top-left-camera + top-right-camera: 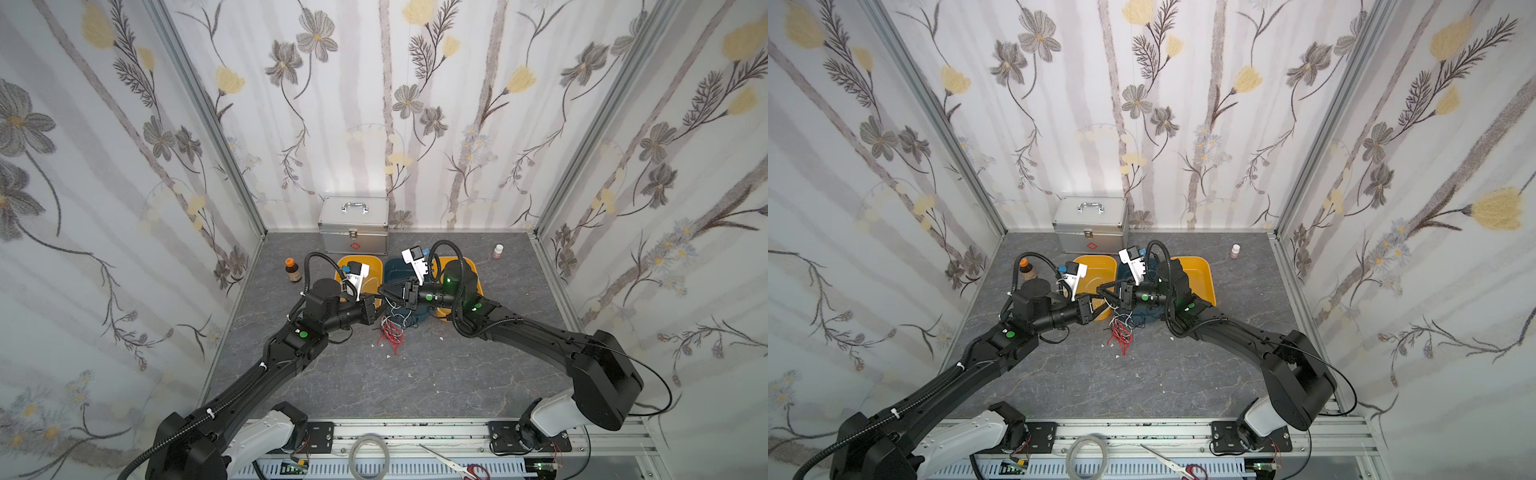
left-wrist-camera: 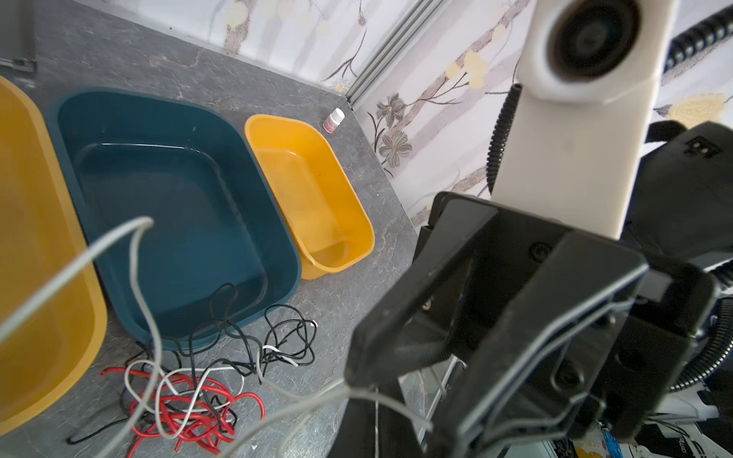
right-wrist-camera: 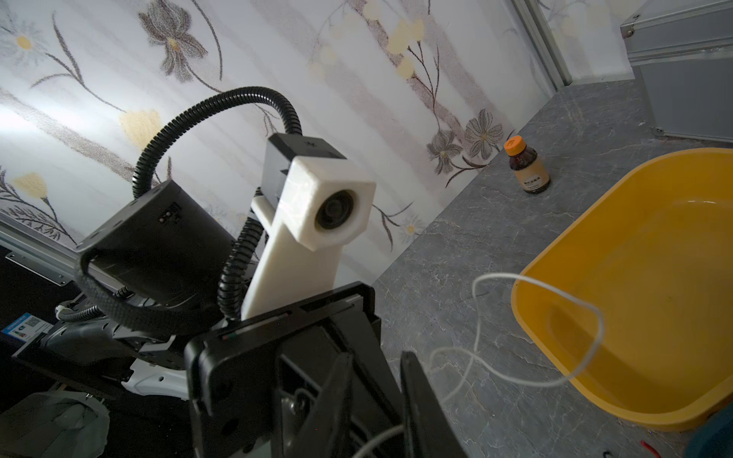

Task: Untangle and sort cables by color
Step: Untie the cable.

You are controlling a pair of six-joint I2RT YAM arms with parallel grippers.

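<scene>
Pinching thin white curly cable (image 2: 139, 224), likely limp and slippery, mid-strand in clenched left gripper (image 1: 379, 305) beside unclenched right gripper (image 2: 404, 400).

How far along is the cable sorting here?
Done: nothing sorted; one yellow plastic bin, the dark blue plastic bin and the other yellow plastic bin look empty. In hand: the left gripper is shut on a thin white cable, looping over a yellow bin. Left: the tangle of red, black and white cables on the table.

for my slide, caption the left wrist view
White cable looping above the tangle, right claw close by, blue bin behind.
</scene>
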